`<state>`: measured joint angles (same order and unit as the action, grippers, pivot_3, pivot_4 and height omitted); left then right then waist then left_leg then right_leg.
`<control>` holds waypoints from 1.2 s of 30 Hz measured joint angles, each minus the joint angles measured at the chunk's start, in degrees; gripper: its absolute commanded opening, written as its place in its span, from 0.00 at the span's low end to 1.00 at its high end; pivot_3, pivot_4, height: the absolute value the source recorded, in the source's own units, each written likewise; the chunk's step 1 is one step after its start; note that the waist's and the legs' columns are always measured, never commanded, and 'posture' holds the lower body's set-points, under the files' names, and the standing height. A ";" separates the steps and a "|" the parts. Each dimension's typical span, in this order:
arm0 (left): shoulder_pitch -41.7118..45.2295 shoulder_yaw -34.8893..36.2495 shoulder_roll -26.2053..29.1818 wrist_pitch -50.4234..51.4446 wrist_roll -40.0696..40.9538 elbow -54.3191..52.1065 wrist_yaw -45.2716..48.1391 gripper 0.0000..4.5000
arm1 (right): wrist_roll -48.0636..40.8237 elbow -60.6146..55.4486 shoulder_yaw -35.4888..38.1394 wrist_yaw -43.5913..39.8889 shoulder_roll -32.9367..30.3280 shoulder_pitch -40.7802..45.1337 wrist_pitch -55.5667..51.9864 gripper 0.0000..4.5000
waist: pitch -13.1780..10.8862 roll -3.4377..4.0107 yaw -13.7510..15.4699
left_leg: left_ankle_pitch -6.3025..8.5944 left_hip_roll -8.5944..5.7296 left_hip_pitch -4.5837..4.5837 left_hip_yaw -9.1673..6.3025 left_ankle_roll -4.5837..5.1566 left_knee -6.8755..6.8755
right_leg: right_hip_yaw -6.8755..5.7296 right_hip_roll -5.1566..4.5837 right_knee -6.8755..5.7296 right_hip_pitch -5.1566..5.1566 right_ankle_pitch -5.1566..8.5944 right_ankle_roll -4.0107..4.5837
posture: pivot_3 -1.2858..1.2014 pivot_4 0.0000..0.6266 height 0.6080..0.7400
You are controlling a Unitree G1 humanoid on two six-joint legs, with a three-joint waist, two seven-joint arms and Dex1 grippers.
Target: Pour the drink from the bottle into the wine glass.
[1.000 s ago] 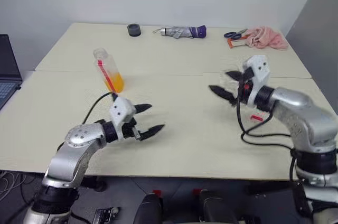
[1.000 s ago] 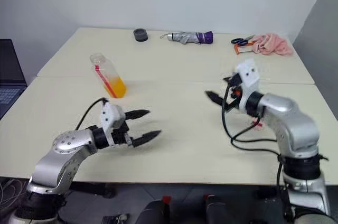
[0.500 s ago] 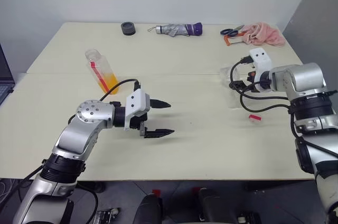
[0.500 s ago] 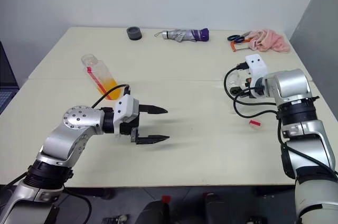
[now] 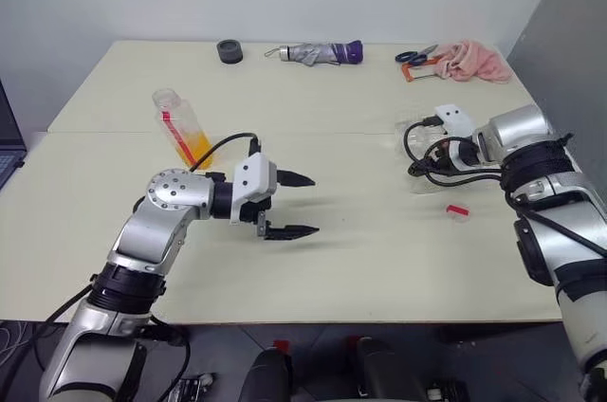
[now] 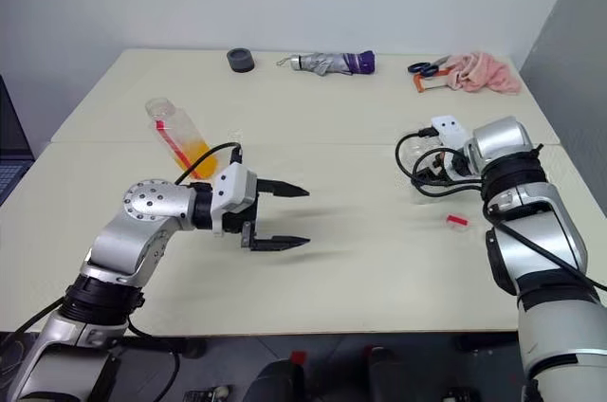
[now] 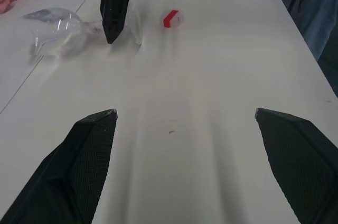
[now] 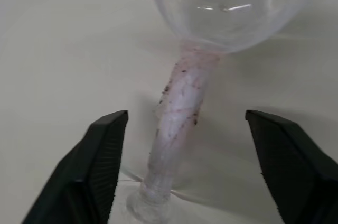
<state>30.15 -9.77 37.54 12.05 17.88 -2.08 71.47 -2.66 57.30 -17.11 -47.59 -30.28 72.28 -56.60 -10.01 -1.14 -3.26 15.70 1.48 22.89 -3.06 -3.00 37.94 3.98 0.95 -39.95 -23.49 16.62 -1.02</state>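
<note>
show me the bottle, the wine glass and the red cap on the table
bottle (image 5: 185,127): left eye view, on its orange-filled body.
wine glass (image 8: 177,123): right wrist view, on its stem.
red cap (image 7: 170,18): left wrist view, on its red side.

One bottle (image 5: 182,125), one wine glass (image 8: 211,34), one umbrella (image 5: 313,53), one scissors (image 5: 413,58).

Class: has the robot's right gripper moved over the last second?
Yes. The right gripper came down toward the table, closing in on the wine glass stem, nearer the red cap.

Orange drink (image 5: 199,147) in a clear bottle (image 5: 182,125) with red strip; clear wine glass (image 8: 211,18); red-and-white cap (image 7: 170,18).
</note>
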 measured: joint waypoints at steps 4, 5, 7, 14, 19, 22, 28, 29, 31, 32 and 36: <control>0.05 -0.08 -0.86 -0.25 -0.51 0.58 0.32 1.00 | 2.46 3.15 -0.47 -2.24 0.75 2.18 2.49 0.31 | -0.01 0.02 0.00 | 0.00 0.01 0.00 -0.01 0.00 0.00 | 0.00 -0.01 -0.01 0.00 0.00 0.00 | 0.52 0.24 1.00; 0.13 -0.08 -0.98 -0.31 -0.74 0.62 0.35 1.00 | 3.14 4.06 -0.46 -2.46 1.15 2.71 2.93 0.23 | -0.01 0.02 0.00 | 0.00 0.01 0.00 0.00 0.00 0.00 | 0.00 -0.01 -0.01 0.00 0.00 0.00 | 0.52 0.24 1.00; 0.21 -0.08 -1.20 -0.45 -1.16 0.64 0.34 1.00 | 3.91 5.18 -0.25 -2.45 1.46 3.23 3.77 0.08 | -0.01 0.02 0.00 | 0.00 0.02 0.00 -0.01 0.00 0.00 | 0.00 -0.01 -0.02 0.00 0.00 0.00 | 0.52 0.24 1.00; -1.45 0.56 -1.30 0.32 -1.13 0.44 -1.63 1.00 | 3.51 7.88 5.10 0.63 2.62 3.99 4.86 0.02 | -0.03 0.05 -0.01 | 0.00 0.04 0.00 0.00 0.00 0.00 | 0.02 -0.02 -0.04 -0.02 0.00 0.00 | 0.52 0.24 1.00; -4.95 5.68 -1.44 4.70 1.48 -0.62 -7.20 1.00 | -0.83 5.64 13.80 5.44 4.88 5.40 5.44 0.02 | -0.08 0.13 -0.28 | 0.00 0.12 0.01 -0.01 0.00 -0.01 | 0.04 -0.05 -0.07 -0.06 0.00 0.01 | 0.52 0.24 1.00; -6.35 10.13 -2.66 7.64 3.39 -0.77 -12.15 1.00 | -4.57 0.09 20.71 11.75 9.66 4.08 10.40 0.02 | -0.08 0.13 -0.48 | 0.00 0.15 0.00 -0.03 0.00 0.00 | 0.02 -0.07 -0.09 -0.06 -0.01 0.01 | 0.52 0.24 1.00; -7.60 13.41 -3.23 10.46 4.94 -0.92 -17.25 1.00 | -7.60 -6.49 26.80 23.88 23.73 -7.86 34.96 0.02 | -0.07 0.12 -0.29 | -0.01 0.16 0.04 -0.11 -0.02 0.01 | -0.03 -0.20 -0.14 -0.03 -0.01 0.00 | 0.52 0.24 1.00; -7.67 13.75 -3.20 10.70 5.02 -0.92 -17.43 1.00 | -7.57 -6.03 26.86 25.07 25.02 -9.19 37.39 0.02 | -0.09 0.14 -0.13 | -0.02 0.12 0.05 -0.08 -0.03 0.03 | -0.02 -0.21 -0.14 -0.04 -0.01 0.00 | 0.52 0.24 1.00; -7.78 14.15 -2.88 11.30 5.36 -0.92 -17.65 1.00 | -7.27 -5.25 26.56 26.96 26.71 -11.06 41.89 0.02 | -0.09 0.14 0.06 | -0.02 0.03 0.07 -0.05 -0.04 0.05 | 0.00 -0.25 -0.11 -0.04 -0.03 -0.04 | 0.52 0.24 1.00; -7.83 14.18 -2.61 11.41 5.59 -0.92 -17.48 1.00 | -6.91 -5.24 26.40 27.70 27.19 -11.70 44.19 0.02 | -0.09 0.14 0.09 | -0.02 0.02 0.07 -0.04 -0.04 0.06 | 0.01 -0.26 -0.08 -0.03 -0.04 -0.06 | 0.52 0.24 1.00; -7.89 14.16 -1.12 12.40 6.39 -1.10 -15.92 1.00 | -5.19 -5.59 24.92 29.24 28.05 -14.64 50.71 0.02 | -0.09 0.14 -0.05 | -0.03 0.11 0.02 -0.05 -0.05 0.02 | 0.00 -0.22 -0.09 -0.02 -0.04 -0.06 | 0.52 0.24 1.00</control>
<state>22.26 4.39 36.42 24.45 24.27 -3.17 55.55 -7.85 51.71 7.81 -18.35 -2.23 57.64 -5.89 -10.10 -0.99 -3.30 15.67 1.59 22.91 -3.11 -3.05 37.97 3.98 0.73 -40.04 -23.52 16.57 -1.07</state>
